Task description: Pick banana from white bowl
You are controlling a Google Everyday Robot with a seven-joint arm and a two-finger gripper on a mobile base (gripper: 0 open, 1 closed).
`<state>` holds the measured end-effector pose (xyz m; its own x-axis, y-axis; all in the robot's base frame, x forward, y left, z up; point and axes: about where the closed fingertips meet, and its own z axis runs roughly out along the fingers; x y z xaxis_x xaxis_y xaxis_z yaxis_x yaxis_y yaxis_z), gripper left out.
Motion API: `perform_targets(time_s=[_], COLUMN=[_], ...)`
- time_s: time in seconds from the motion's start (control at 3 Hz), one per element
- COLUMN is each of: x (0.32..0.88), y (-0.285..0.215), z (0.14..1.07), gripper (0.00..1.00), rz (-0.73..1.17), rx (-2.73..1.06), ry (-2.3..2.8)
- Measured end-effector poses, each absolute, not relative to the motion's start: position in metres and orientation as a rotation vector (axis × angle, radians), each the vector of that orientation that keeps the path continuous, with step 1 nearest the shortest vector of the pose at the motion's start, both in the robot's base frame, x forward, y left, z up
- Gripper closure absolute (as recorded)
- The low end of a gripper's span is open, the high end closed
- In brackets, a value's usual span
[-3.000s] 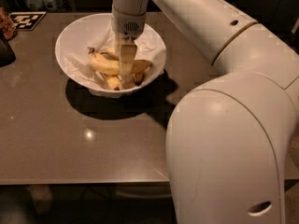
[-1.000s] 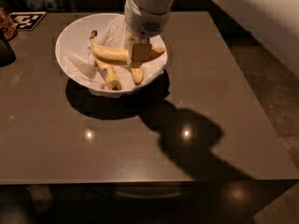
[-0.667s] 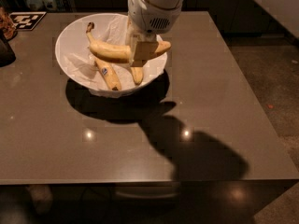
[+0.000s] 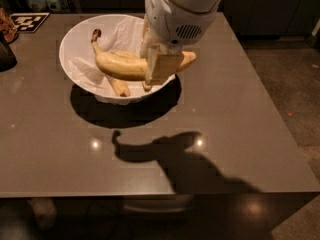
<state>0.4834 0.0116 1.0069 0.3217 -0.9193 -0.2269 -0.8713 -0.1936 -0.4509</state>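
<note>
The long curved pale-yellow banana (image 4: 117,64) with a dark stem tip hangs in the air above the white bowl (image 4: 75,46), held crosswise. My gripper (image 4: 159,66) is shut on the banana near its right end, well above the bowl's right half. The bowl is lined with crinkled white paper and sits at the back left of the brown table (image 4: 235,114). A shorter banana (image 4: 120,87) still lies in the bowl under the lifted one.
A dark object (image 4: 6,54) stands at the table's left edge. A black-and-white marker tag (image 4: 29,21) lies at the back left corner. The arm's shadow (image 4: 175,159) falls on the table in front of the bowl. The floor drops off to the right.
My gripper has risen with the long banana, lifting it out of the bowl and closer to the camera. The shorter banana stays in the bowl.
</note>
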Motion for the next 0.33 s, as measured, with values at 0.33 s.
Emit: perform_targets(time_s=[0.33], x=[0.4633], y=[0.0071], z=[1.0033], gripper=[1.0], rz=[-0.093], rx=[-2.106], ry=[1.577])
